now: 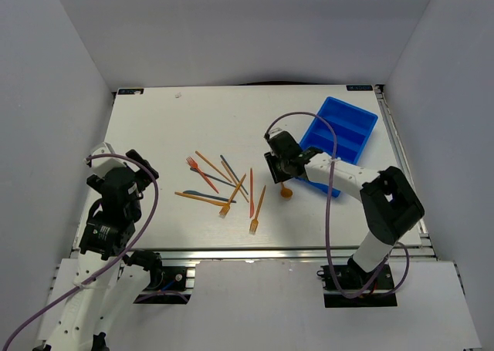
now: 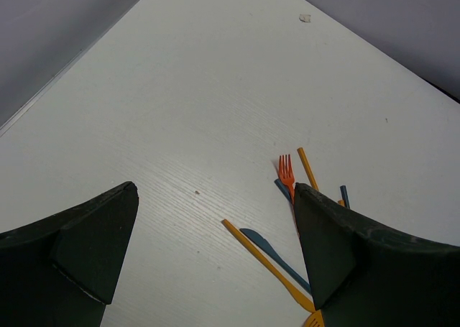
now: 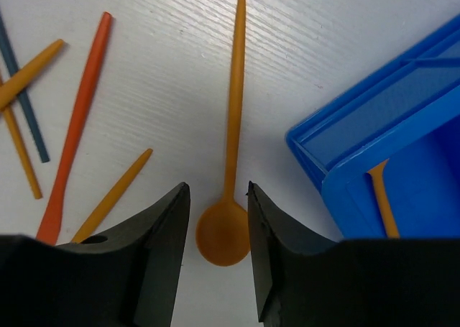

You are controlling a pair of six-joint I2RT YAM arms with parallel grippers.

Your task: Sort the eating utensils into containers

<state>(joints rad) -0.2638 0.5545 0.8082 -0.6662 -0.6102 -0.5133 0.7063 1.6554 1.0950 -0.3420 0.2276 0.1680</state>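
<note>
An orange spoon [image 3: 223, 233] lies flat on the table beside the blue tray [image 3: 374, 126], its round bowl between the fingers of my right gripper [image 3: 217, 190]. The jaws stand narrowly open around the bowl, with a sliver of table showing on the left side. In the top view the spoon [image 1: 286, 192] lies just below the right gripper [image 1: 282, 173], left of the tray [image 1: 330, 102]. An orange utensil handle [image 3: 382, 197] lies inside the tray. My left gripper [image 2: 215, 190] hangs wide open over bare table, left of the loose utensils [image 1: 228, 189].
A red fork [image 2: 287, 172], a long orange stick [image 2: 262, 259] and a dark blue knife [image 2: 277, 255] lie by the left gripper's right finger. A red-orange stick [image 3: 75, 136], an orange stick [image 3: 115, 194] and a dark blue stick [image 3: 21, 100] lie left of the spoon.
</note>
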